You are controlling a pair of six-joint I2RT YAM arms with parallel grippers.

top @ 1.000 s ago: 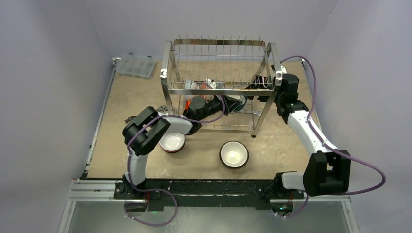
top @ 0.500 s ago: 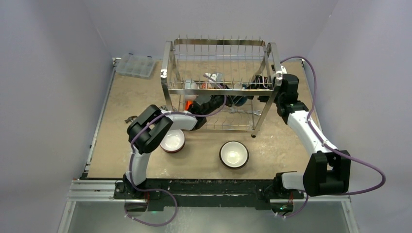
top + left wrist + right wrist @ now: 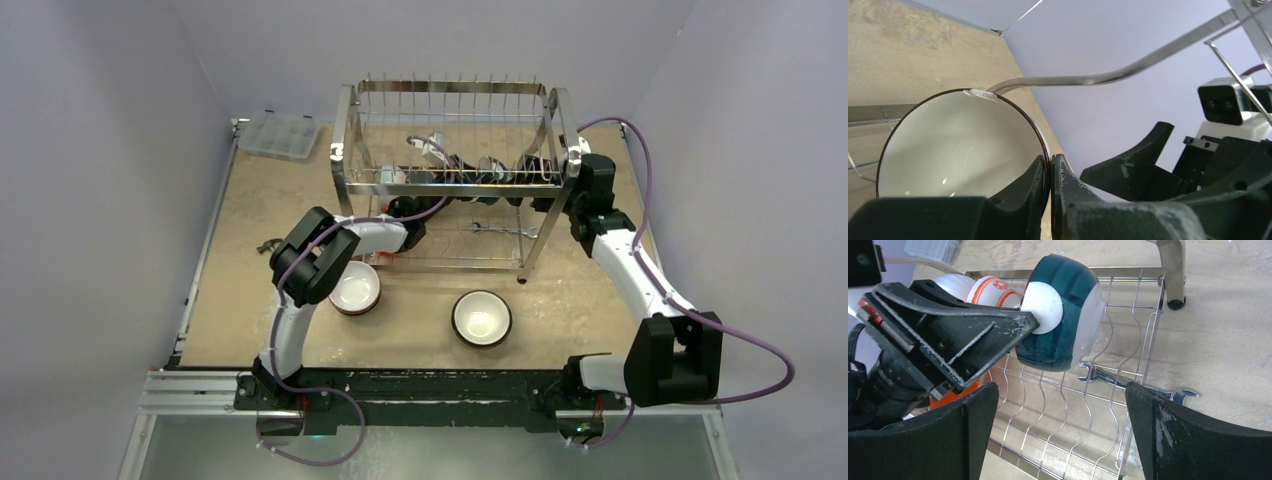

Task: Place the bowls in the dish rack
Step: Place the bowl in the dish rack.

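**Item:** teal bowl [image 3: 1063,315], white inside.
**Location:** inside the dish rack [image 3: 450,86], lifted clear of the lower wire shelf and tilted, with its white foot turned toward the right wrist camera.
**Holder:** left gripper [image 3: 1050,175], clenched on the rim with one finger inside and one outside.

**Change over the last second:** the left gripper has pushed deeper into the rack. It has stayed at about the same height, toward the right end, and the bowl has come with it. The right gripper [image 3: 1058,395] stays at the rack's right end, spread wide and grasping nothing, just beside the bowl.

**Unmoved on the bench [image 3: 260,220]:**
- near-left bowl [image 3: 355,290]
- near-right bowl [image 3: 482,318]
- compartment box [image 3: 280,133]

**Right wrist view:**
- patterned bowl [image 3: 997,290]
- orange bowl [image 3: 953,395]
- wrench [image 3: 1128,382] at the lower shelf; whether it lies on the wires or beneath them is unclear

**Left wrist view only:** the pinch on the rim. The overhead view gives the held bowl only as a dark shape behind the wires.
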